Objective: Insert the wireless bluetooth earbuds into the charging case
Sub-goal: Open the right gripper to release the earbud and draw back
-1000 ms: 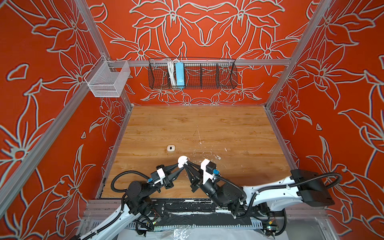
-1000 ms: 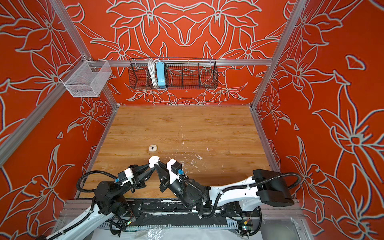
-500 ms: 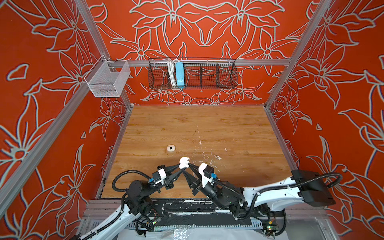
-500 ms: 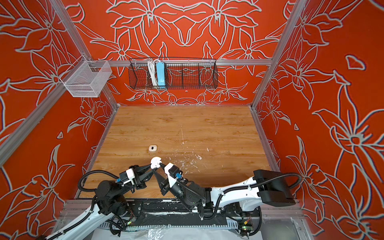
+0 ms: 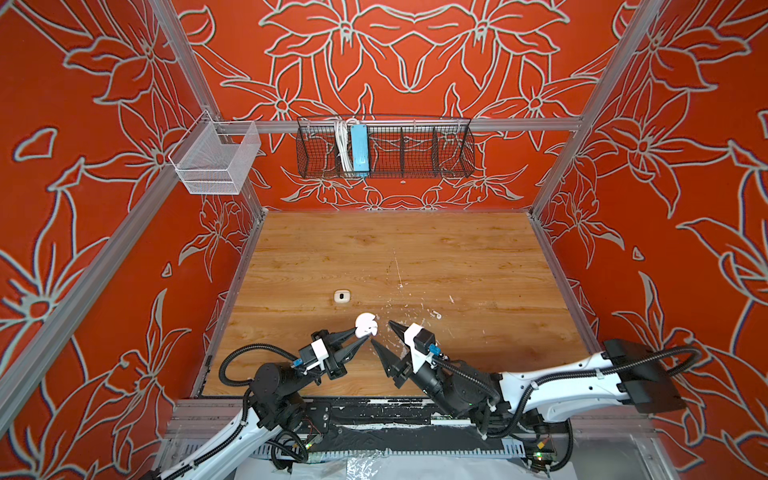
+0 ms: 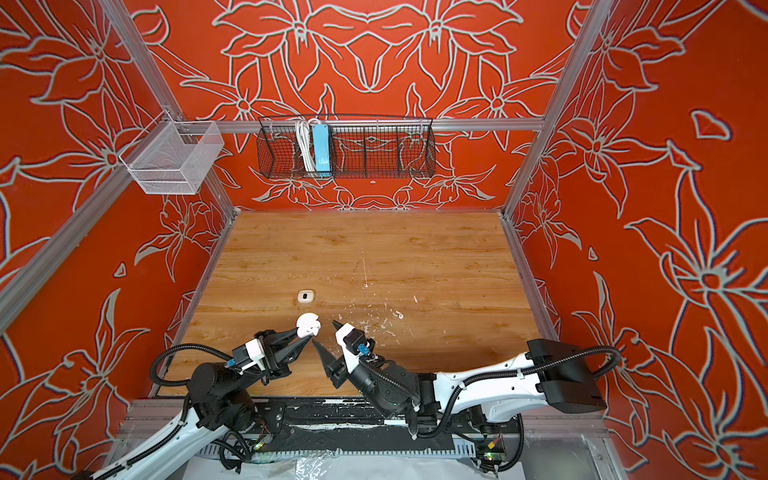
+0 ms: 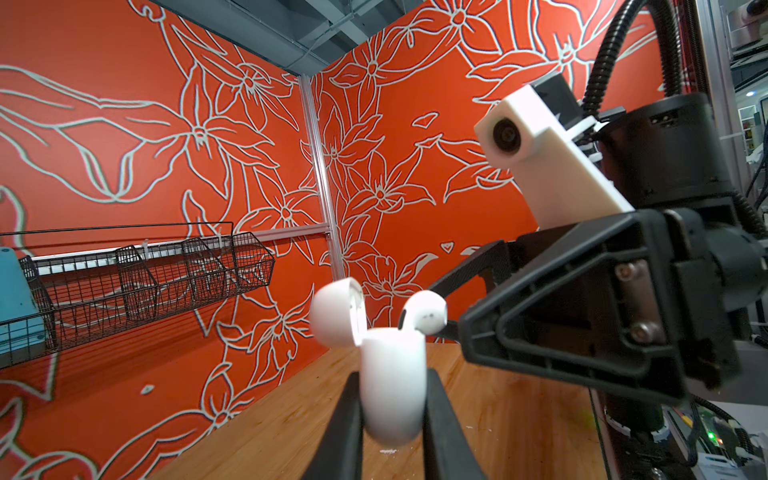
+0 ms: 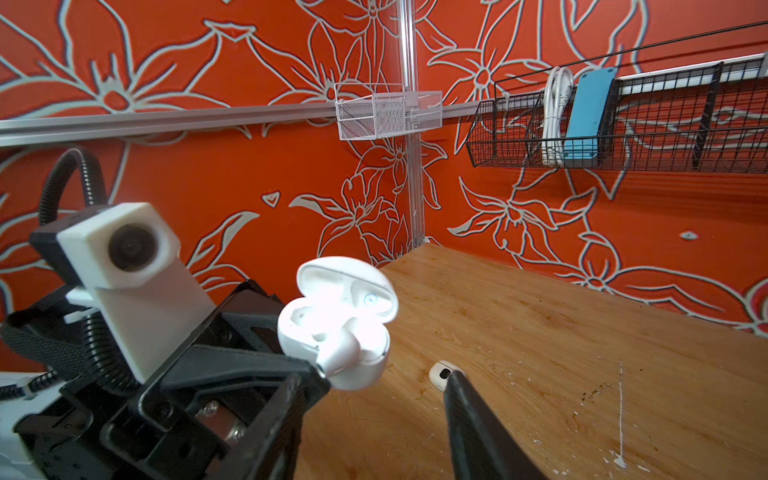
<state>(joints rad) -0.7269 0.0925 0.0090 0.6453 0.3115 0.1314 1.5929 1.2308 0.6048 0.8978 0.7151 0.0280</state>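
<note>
The wooden bench (image 5: 415,249) fills the floor of the red flowered booth. A black wire basket (image 5: 415,153) hangs on the back wall at 12 o'clock.

Both arms reach in from the 6 o'clock edge. The left pincer (image 5: 363,333) is clamped on the lower half of the charging case (image 5: 366,325) and holds it clear of the bench near 6 o'clock, a little left of the middle. The case lid stands open.

The right pincer (image 5: 381,331) is at 3 o'clock of the case, just beside it. Its jaws are spread and hold nothing.

A cream case (image 5: 341,296) with a dark oval mark lies on the bench at 11 o'clock of the charging case, apart from it.

In the left wrist view one earbud (image 7: 424,318) sits in the case mouth with its head standing proud of the rim. The wells are too washed out in the right wrist view to tell whether the other earbud is in.
</note>
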